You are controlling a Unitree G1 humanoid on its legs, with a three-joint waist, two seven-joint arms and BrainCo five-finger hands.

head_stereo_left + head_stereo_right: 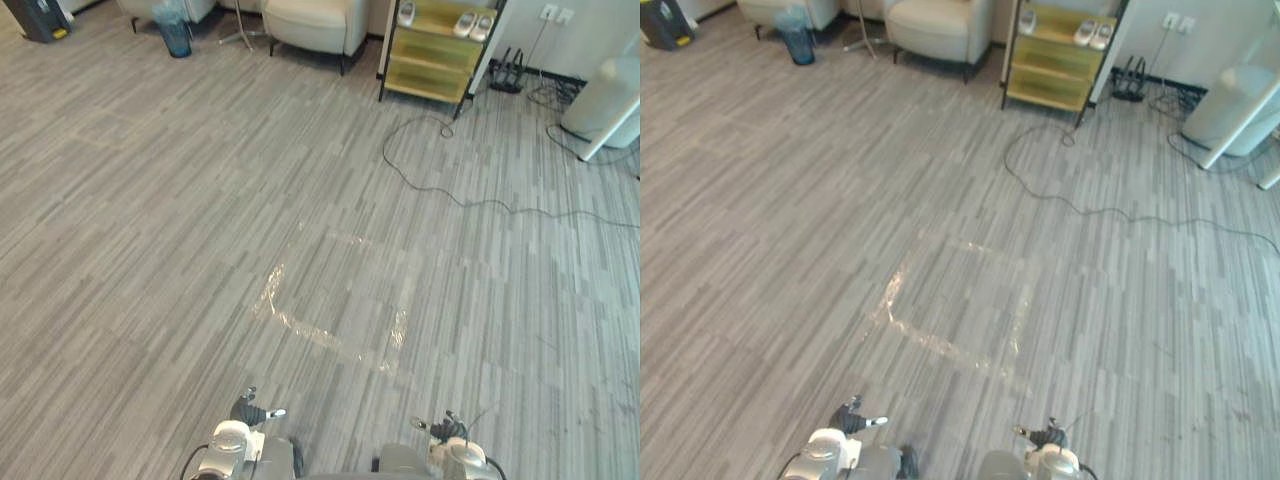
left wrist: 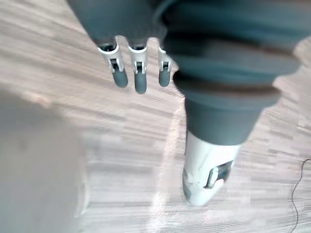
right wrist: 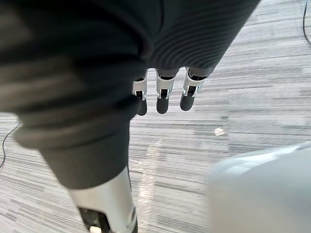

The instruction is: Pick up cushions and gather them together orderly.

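Hanging low over the grey striped carpet floor (image 1: 150, 250), the left hand (image 2: 139, 77) has its silver, dark-tipped fingers straight and loosely apart, the thumb (image 2: 206, 177) standing clear of them, and it holds nothing. The right hand (image 3: 163, 97) hangs the same way, fingers relaxed and straight above bare carpet, palm empty. Where the cushions lie cannot be told from these views. Just ahead at 12 o'clock, a square outline of clear shiny tape (image 1: 335, 305) is stuck flat on the carpet. Beyond it, toward 1 o'clock, a thin black cable (image 1: 440, 185) loops across the floor and trails off to 3 o'clock. Farther on at 1 o'clock stands a black-framed rack with yellow shelves (image 1: 435, 50), pale shoes (image 1: 472, 25) resting on its top shelf. Just beside it, at 12 o'clock, sits a beige upholstered armchair (image 1: 312, 22). At 11 o'clock, near the armchair, stands a blue mesh wastebasket (image 1: 175, 30). At 2 o'clock a white rounded object (image 1: 605, 100) rests against the far wall, with a black router with upright antennas standing between it and the rack.
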